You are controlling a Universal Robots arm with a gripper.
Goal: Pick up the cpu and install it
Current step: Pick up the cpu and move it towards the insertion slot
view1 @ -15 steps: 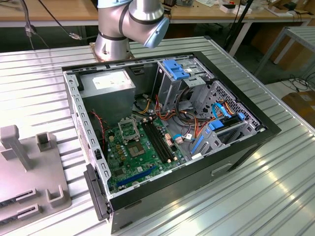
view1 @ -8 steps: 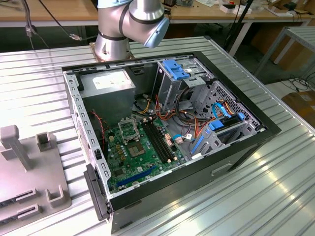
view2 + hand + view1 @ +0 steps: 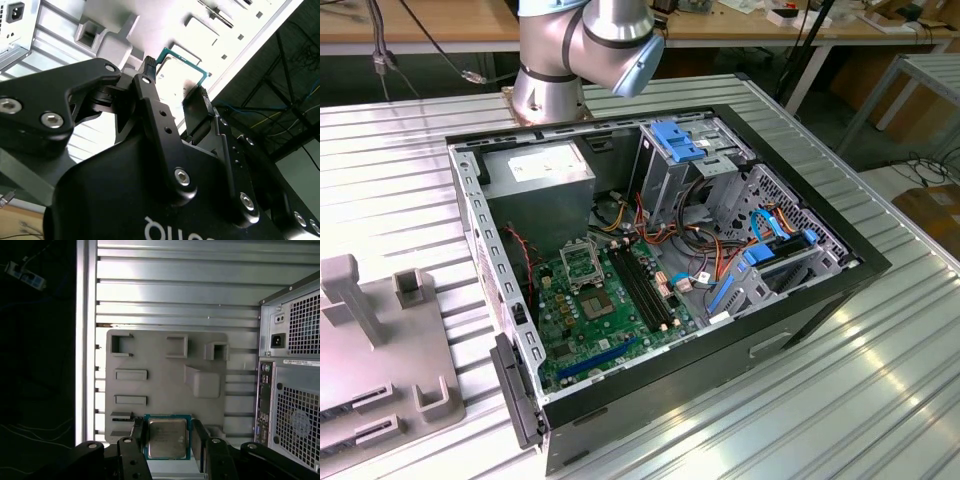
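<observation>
While the gripper (image 3: 167, 427) hangs over the grey tray (image 3: 165, 375), I note its fingers (image 3: 138, 440) clamped on the cpu (image 3: 166, 440) (silvery face toward the wrist). Computer case (image 3: 292, 390) stands below, off to one side.

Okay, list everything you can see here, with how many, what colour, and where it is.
table: one, ribbed silver, under everything.
PC case: one, black, open, on the table.
motherboard: one, green, on the case floor.
socket: one, metal-framed, on the motherboard.
power supply: one, grey, in the case corner nearest the arm's base.
cables: several, orange, red and blue, inside the case.
tray: one, grey, on the table at the exterior view's left of the case.
cpu: one, silvery with a green edge, in the gripper above the tray's edge.
arm: one, silver with pale blue caps, base at the table's far side.
gripper: one, black, shut on the cpu.
</observation>
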